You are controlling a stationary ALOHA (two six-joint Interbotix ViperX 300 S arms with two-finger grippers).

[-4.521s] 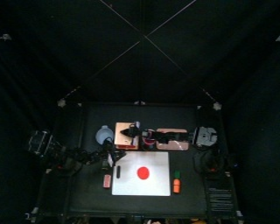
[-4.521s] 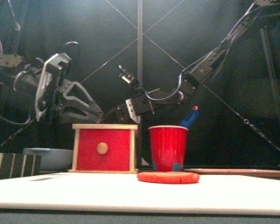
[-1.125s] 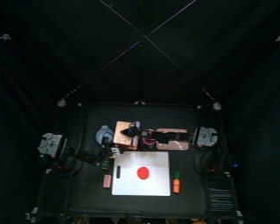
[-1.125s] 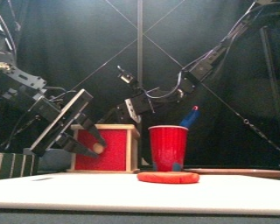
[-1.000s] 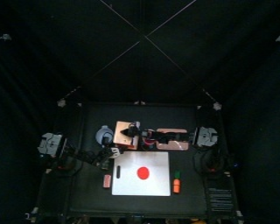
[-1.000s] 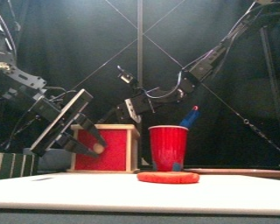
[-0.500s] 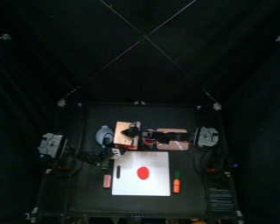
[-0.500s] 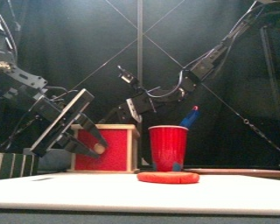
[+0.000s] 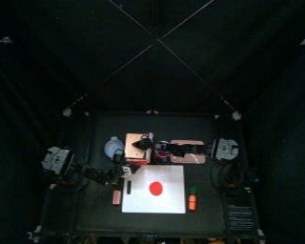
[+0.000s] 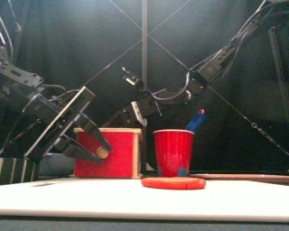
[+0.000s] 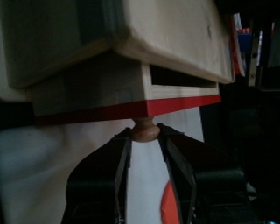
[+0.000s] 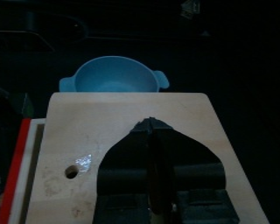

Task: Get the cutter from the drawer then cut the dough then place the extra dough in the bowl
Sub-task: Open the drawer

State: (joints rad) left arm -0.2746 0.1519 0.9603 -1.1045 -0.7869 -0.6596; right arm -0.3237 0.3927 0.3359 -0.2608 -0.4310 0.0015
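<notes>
Since the cutter is nowhere in sight and, by my reading, lies inside the drawer, both arms are set on the pale wooden box (image 10: pixel 107 133) at the back of the desk (image 9: pixel 91 219). The left hand (image 11: pixel 143 136) meets the red drawer front (image 10: pixel 120 155) at a slant. Its two jaws are clamped on the small wooden knob (image 11: pixel 143 131), one at each side, and that knob is the only purchase for drawing the drawer out. The right hand (image 12: pixel 157 138), whose arm reaches past the middle from its own side, has its jaws pressed together and laid on the box's top. This looks like a brace, so that the light box does not slide forward with the pull. From the front the drawer looks flush with its frame, so I judge the opening not yet begun, or barely so. The red dough (image 10: pixel 173 182) lies as a flat uncut disc on the white cutting board (image 10: pixel 62 200), in front of the box and clear of both arms. The blue-grey bowl (image 12: pixel 112 75) meant for the scraps stands just past the box, on the side away from the right arm. A red cup (image 10: pixel 173 152) holding a blue toy knife (image 10: pixel 198 118) stands just beside the box, near enough that a careless pull could knock it.
</notes>
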